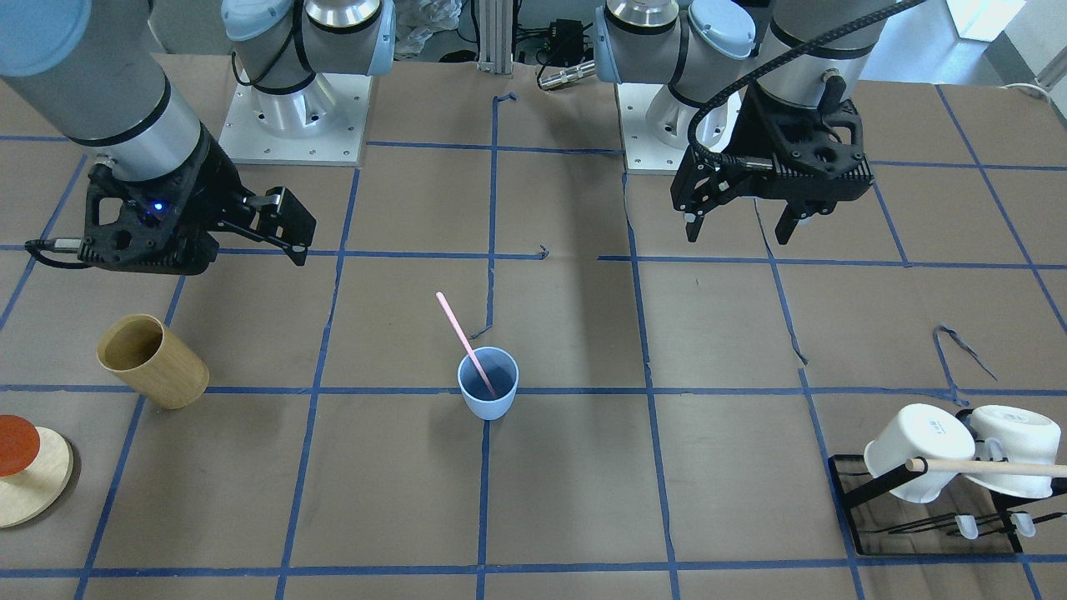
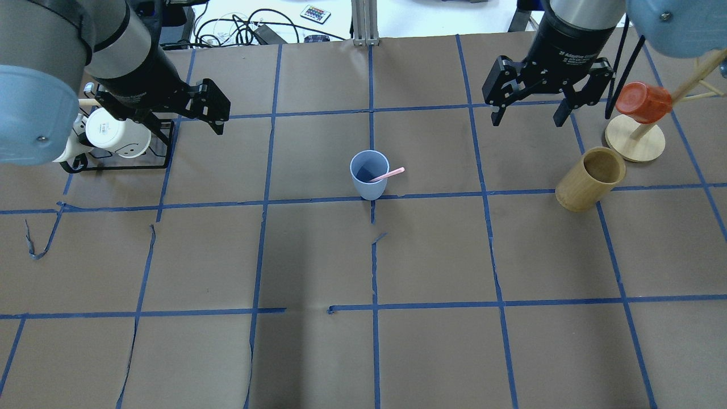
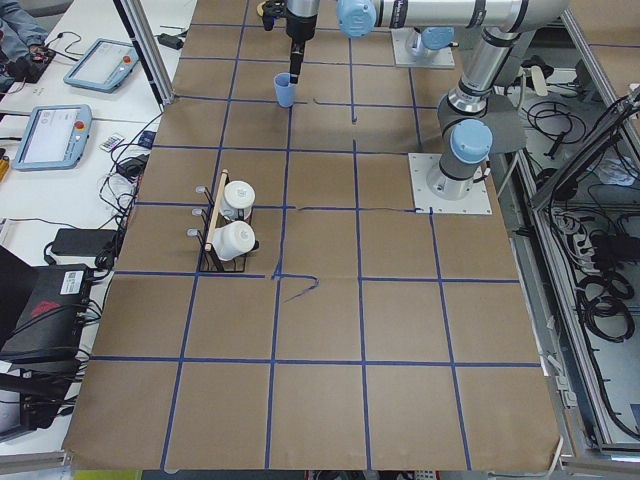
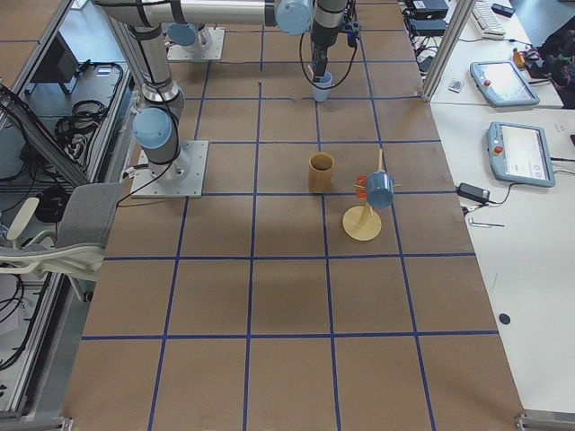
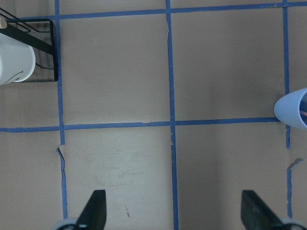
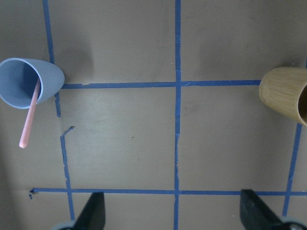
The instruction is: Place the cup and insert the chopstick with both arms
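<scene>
The light blue cup (image 1: 488,392) stands upright on the paper at the table's middle, also in the overhead view (image 2: 369,180). The pink chopstick (image 1: 461,335) leans inside it, its upper half sticking out over the rim (image 2: 391,173). My left gripper (image 1: 740,232) hangs open and empty above the table, well apart from the cup; its wrist view shows the cup (image 5: 293,109) at the right edge. My right gripper (image 2: 528,120) is open and empty too, off to the other side. Its wrist view shows the cup (image 6: 29,84) and the chopstick (image 6: 29,120) at the upper left.
A tan wooden cup (image 2: 588,179) stands near my right gripper. Beside it is a wooden stand (image 2: 635,142) holding a red cup (image 2: 644,101). A black rack (image 2: 164,149) with white mugs (image 2: 111,132) sits below my left arm.
</scene>
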### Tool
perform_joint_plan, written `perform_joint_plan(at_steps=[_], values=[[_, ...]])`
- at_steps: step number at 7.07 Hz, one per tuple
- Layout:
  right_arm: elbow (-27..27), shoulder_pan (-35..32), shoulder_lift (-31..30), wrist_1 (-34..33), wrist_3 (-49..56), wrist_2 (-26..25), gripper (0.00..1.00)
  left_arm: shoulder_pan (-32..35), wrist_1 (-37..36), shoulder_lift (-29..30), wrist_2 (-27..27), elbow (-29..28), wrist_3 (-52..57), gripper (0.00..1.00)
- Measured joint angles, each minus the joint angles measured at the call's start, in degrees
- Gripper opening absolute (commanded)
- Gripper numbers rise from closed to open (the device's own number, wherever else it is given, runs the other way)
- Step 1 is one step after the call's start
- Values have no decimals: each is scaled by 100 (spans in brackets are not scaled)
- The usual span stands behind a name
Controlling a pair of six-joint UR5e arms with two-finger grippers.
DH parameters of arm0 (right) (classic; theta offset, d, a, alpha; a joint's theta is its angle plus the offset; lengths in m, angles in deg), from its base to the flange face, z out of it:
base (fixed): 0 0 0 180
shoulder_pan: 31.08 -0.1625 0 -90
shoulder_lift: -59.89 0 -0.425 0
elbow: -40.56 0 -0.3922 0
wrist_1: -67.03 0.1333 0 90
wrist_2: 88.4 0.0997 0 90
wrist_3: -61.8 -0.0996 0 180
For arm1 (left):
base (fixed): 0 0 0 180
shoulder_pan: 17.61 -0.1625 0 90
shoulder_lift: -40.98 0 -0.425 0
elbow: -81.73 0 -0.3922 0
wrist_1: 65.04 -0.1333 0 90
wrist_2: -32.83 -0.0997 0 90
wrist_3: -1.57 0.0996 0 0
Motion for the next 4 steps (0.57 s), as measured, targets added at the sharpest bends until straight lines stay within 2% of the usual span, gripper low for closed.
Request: perform_joint_plan(at_steps=[4], values=[[4, -24, -93, 139, 48, -231, 100, 0, 0, 0, 8, -3, -2, 100]])
